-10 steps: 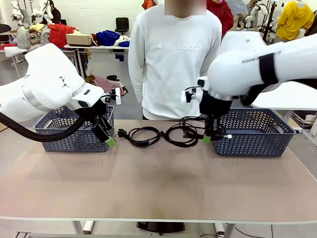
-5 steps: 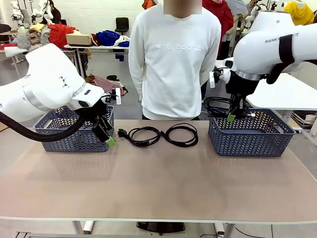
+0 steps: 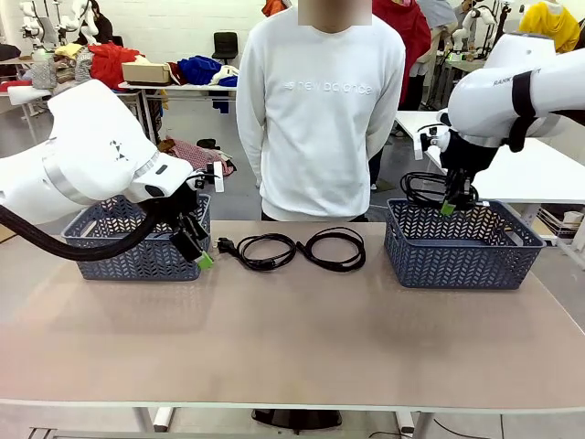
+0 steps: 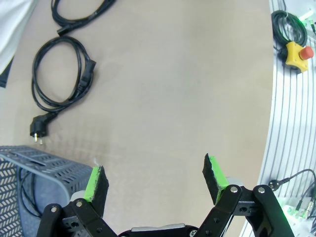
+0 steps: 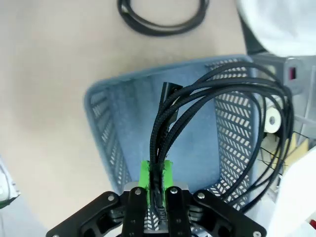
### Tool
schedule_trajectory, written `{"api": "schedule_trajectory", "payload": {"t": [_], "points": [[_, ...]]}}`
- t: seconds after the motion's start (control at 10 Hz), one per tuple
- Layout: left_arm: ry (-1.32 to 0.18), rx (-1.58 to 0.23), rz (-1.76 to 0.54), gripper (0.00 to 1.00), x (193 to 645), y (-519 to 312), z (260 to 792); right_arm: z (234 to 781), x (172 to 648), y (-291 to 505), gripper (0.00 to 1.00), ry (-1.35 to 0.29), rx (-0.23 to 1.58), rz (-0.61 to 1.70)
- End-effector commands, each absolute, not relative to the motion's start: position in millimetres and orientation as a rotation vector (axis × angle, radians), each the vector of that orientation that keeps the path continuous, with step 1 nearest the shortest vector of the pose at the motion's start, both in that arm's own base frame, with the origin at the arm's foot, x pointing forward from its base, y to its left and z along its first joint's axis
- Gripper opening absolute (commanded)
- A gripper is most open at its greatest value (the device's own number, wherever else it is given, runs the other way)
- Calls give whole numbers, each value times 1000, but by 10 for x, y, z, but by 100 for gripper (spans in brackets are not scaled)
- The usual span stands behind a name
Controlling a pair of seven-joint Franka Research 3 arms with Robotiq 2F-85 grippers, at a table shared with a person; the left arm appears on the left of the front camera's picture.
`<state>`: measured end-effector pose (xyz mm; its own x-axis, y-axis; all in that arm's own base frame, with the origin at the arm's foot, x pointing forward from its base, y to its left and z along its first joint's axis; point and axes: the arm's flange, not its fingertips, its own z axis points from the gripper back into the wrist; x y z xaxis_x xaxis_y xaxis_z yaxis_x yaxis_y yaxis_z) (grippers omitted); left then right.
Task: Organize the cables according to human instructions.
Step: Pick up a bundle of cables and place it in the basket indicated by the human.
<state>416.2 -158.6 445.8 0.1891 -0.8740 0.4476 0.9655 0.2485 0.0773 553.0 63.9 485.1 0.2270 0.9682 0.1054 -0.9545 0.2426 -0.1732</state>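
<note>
Pinching one coiled cable [image 3: 419,183] tight in the right gripper [image 3: 448,208], upper right of the front view, just above the rim of the right basket [image 3: 457,261]. Hanging the loop picture-left of the fingers, long axis lying across the basket mouth rather than down into it. Judged next: lowering straight down and letting go.

Holding the left gripper [image 3: 197,253] wide open and empty beside the left basket [image 3: 128,261], much the nearer to the left table cable [image 3: 265,249] and its neighbour cable [image 3: 335,247], both flat at mid-table in front of the person [image 3: 320,119].

From the right wrist: looking down the strands onto bare basket floor, with part of the loop spilling past the wall at picture right, hard to judge from the front. From the left wrist: catching a cord [image 4: 27,197] inside the left basket, lower left.
</note>
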Motion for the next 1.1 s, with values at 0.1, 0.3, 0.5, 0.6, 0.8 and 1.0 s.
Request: {"api": "schedule_trajectory", "payload": {"t": [0.1,0.3,0.5,0.6,0.8,1.0], "points": [[-435,-247,-1308,100,4162,-1566,4483,4751,5632,402,0,-233,-62,1320],[-435,-247,-1308,100,4162,-1566,4483,4632,5611,314,0,-217,-59,1306],[-435,-247,-1308,100,4162,-1566,4483,4483,5607,263,0,-221,-47,1296],[-435,-247,-1308,100,4162,-1566,4483,4418,5606,266,0,-216,-51,1292],[-435,-247,-1308,100,4162,-1566,4483,4394,5598,287,0,-213,-53,1291],[-435,-247,-1308,100,4162,-1566,4483,4379,5597,305,25,-196,-55,1280]]}}
